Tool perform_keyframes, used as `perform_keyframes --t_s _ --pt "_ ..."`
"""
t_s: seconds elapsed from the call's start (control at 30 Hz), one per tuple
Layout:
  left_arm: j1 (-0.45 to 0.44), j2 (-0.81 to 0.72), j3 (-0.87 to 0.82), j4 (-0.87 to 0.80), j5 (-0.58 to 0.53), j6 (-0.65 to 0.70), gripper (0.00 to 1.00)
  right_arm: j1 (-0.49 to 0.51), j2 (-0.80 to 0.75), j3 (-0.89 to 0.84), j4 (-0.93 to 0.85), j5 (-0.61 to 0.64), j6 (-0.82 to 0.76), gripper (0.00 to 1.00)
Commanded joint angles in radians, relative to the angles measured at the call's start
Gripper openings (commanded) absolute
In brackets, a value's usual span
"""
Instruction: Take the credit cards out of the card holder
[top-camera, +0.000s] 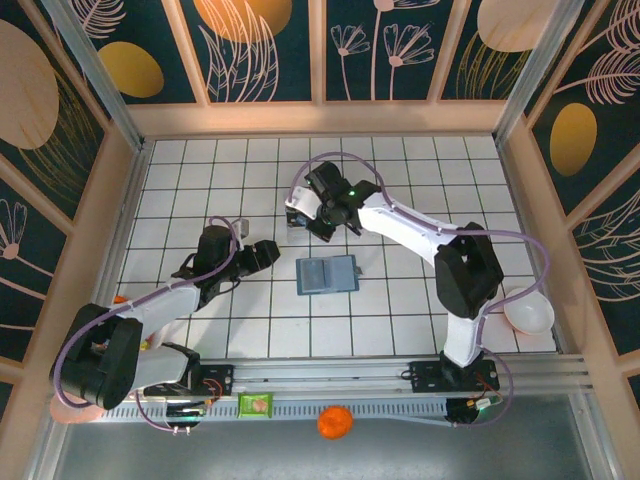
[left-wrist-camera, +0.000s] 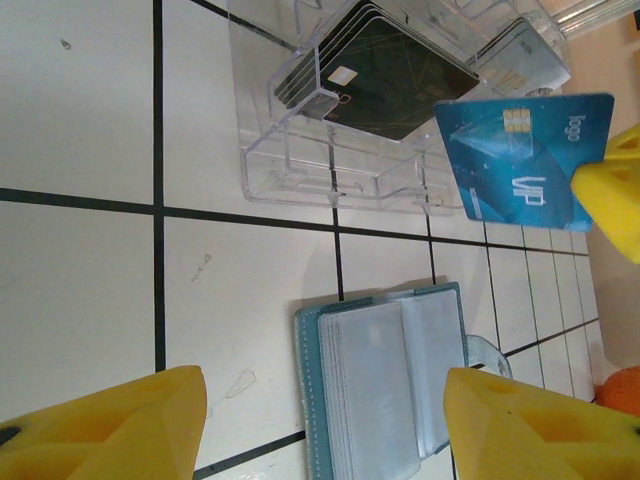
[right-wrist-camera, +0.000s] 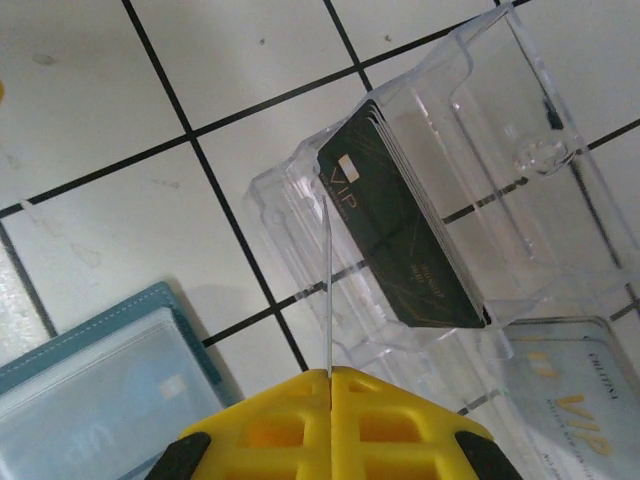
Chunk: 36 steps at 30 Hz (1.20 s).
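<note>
Now right tool (right-wrist-camera: 330, 374) pinches blue card (left-wrist-camera: 515, 160), long axis outward; left tool (left-wrist-camera: 322, 385) released.

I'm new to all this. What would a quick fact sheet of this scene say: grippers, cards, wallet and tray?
Right gripper: shut on a blue card, above the clear tray
Left gripper: open, holding nothing, near the card holder
Card holder: lying open on the tiled table, a sleeved card inside
Clear tray: holds a stack of dark cards
</note>
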Motion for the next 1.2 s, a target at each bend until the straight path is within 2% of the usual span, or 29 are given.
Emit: perform_keyframes --t_s 0.0,0.1,0.23,0.3,0.5,0.67,0.87,1.17 --pt "0.012 0.012 -0.006 -0.013 0.011 -0.011 0.64 0.044 -0.006 -0.037 0.085 0.115 -0.074 0.0" --pt "0.015 0.017 -0.006 -0.012 0.009 -0.011 0.64 0.072 -0.025 -0.087 0.192 0.241 -0.102 0.0" --pt "0.016 0.032 -0.007 0.001 0.017 -0.011 0.63 0.058 -0.08 -0.086 0.239 0.263 -0.051 0.0" --pt "0.016 0.044 -0.013 0.019 0.023 -0.015 0.63 0.039 -0.149 -0.142 0.286 0.247 -0.001 0.0" --pt "0.016 0.104 -0.022 0.08 0.054 -0.027 0.63 -0.08 -0.39 -0.36 0.378 0.175 0.206 0.0" --pt "0.016 0.144 -0.023 0.115 0.07 -0.034 0.62 -0.217 -0.489 -0.462 0.402 0.173 0.394 0.0" --pt "0.016 0.12 -0.022 0.12 0.079 -0.043 0.62 -0.348 -0.419 -0.451 0.334 0.185 0.567 0.0" --pt "0.016 0.044 -0.032 0.059 0.052 -0.024 0.62 -0.391 -0.267 -0.445 0.355 -0.011 0.648 0.0"
